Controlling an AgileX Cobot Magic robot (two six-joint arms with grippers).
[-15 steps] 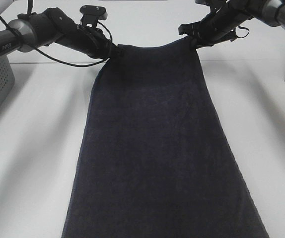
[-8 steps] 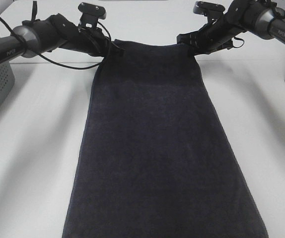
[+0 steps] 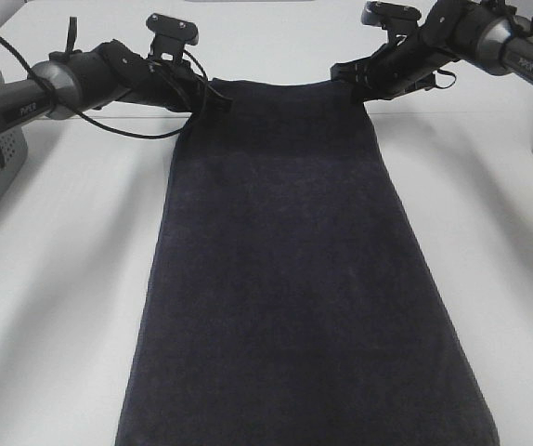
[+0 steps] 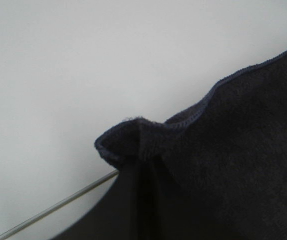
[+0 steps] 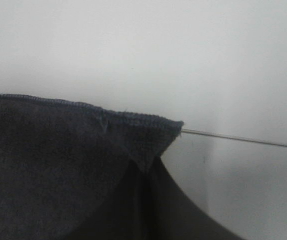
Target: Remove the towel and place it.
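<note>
Towel lies spread lengthwise down the white table, one short hemmed edge at the far end, the near end running out of your overhead view. You have both far corners pinched. Your left gripper is closed tight on the far left corner; in the left wrist view that corner bunches into a small fold with the hem curling round it. Your right gripper is likewise clamped shut on the far right corner, which shows in the right wrist view as a pointed flap with the stitched hem running along the edge. Between the two grips the far edge sags slightly. At the left edge of your overhead view stands a grey perforated basket, well apart from the cloth.
</note>
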